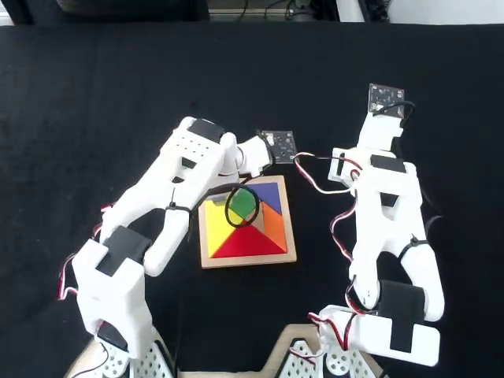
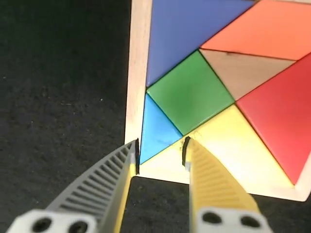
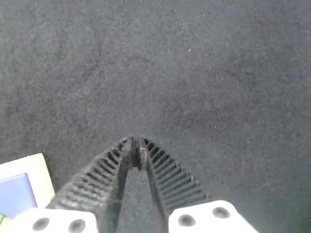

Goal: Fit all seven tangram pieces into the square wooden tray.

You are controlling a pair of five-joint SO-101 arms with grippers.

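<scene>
Tangram pieces (image 1: 246, 239) sat inside the square wooden tray (image 1: 248, 261) at the centre of the high view, on the black cloth (image 1: 94, 94). In the left wrist view there were a dark blue triangle (image 2: 189, 29), an orange piece (image 2: 272, 29), a green square (image 2: 190, 92), a small light blue triangle (image 2: 155, 128), a yellow piece (image 2: 233, 150) and a red piece (image 2: 282, 111). I could not tell whether the tan triangle (image 2: 243, 73) was a 7th piece or bare tray floor. The left gripper (image 2: 160, 153) hung at the tray's rim at the bottom of that frame, jaws slightly parted and gripping nothing. The right gripper (image 3: 136, 145) sat over bare cloth, jaws pressed together and empty, with the tray's corner at lower left.
</scene>
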